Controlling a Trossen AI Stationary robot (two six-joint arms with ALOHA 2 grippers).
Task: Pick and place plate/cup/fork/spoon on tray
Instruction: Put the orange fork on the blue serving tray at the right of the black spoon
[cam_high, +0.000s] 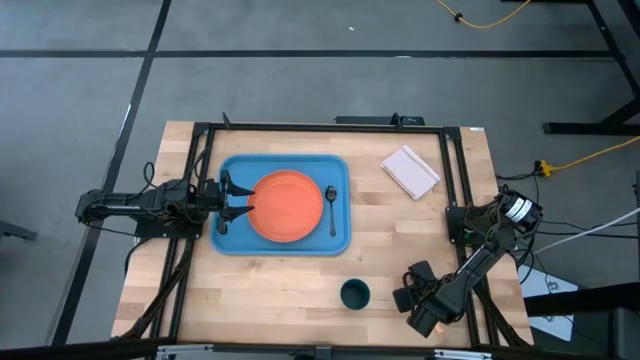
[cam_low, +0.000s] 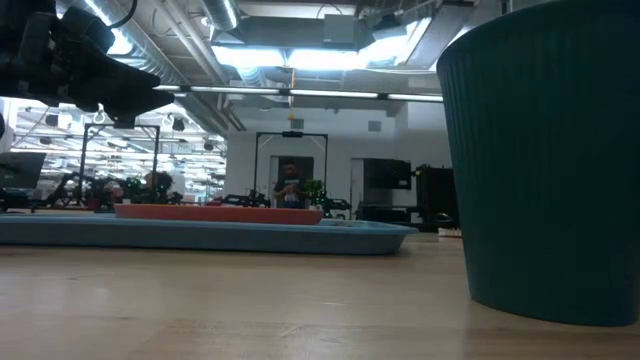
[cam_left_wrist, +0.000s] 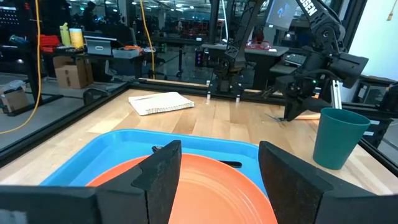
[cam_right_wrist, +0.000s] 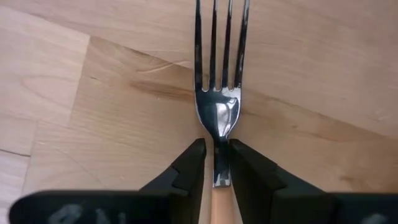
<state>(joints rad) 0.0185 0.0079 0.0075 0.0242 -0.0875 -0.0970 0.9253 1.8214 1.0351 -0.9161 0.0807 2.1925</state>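
Observation:
The orange plate (cam_high: 290, 207) lies flat in the light-blue tray (cam_high: 232, 240), with the dark spoon (cam_high: 332, 207) beside it on the tray's right part. My left gripper (cam_high: 238, 205) is open over the tray's left edge, and its fingers stand apart above the plate's near rim (cam_left_wrist: 211, 186). The teal cup (cam_high: 355, 294) stands upright on the table near the front edge. My right gripper (cam_high: 408, 293), just right of the cup, is part open around the fork (cam_right_wrist: 219, 93). The fork's orange handle (cam_left_wrist: 308, 114) shows beside that gripper in the left wrist view. My right gripper has the fork's narrow neck (cam_right_wrist: 217, 140) between its two fingers, just where the silver metal meets the orange handle (cam_right_wrist: 221, 208). The fingers come from above, one on each side. The tines point away over the wood. The fork is not lifted.
A white rectangular pad (cam_high: 410, 172) lies at the table's far right. A black metal frame (cam_high: 205, 150) runs along the table's sides and far edge. Bare wood lies between the tray and the cup.

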